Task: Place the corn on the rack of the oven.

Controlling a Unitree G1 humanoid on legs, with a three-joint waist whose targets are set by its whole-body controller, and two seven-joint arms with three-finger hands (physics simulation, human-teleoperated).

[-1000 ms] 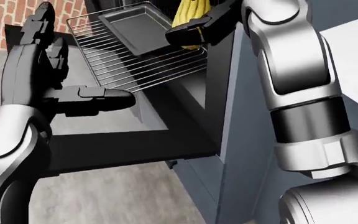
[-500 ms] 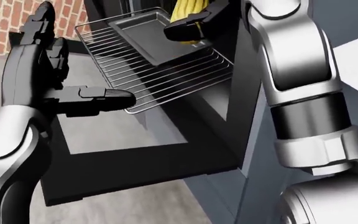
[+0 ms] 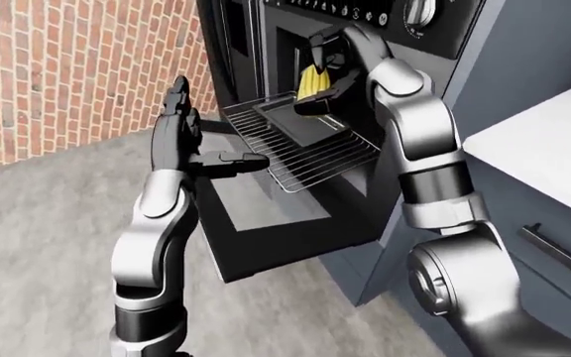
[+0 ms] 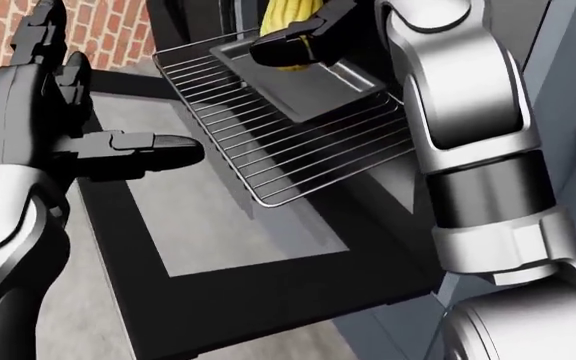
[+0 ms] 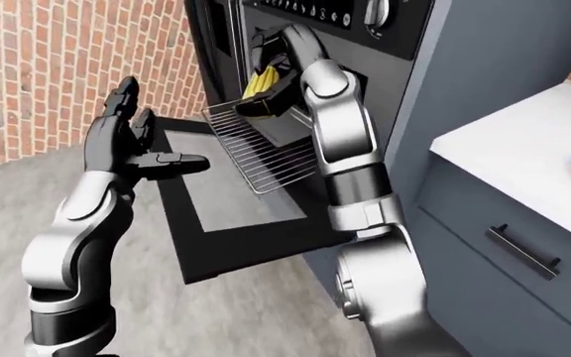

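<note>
The right hand (image 3: 327, 65) is clenched round the yellow corn (image 3: 313, 80), holding it upright just above the dark tray (image 4: 303, 79) that lies on the pulled-out wire rack (image 4: 278, 150) of the oven (image 3: 295, 44); the corn hangs over the tray's upper end in the head view; the left hand (image 4: 43, 112) stands released, fingers spread, above the lowered oven door (image 4: 238, 247), beside the rack's left edge; a pale counter (image 5: 524, 149) lies at right.

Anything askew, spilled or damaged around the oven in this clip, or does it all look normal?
Nothing stands out. The oven door is folded down, the rack is pulled out level with a dark tray lying flat on it, and the right hand holds the corn above the tray. The left hand hovers open beside the rack.
</note>
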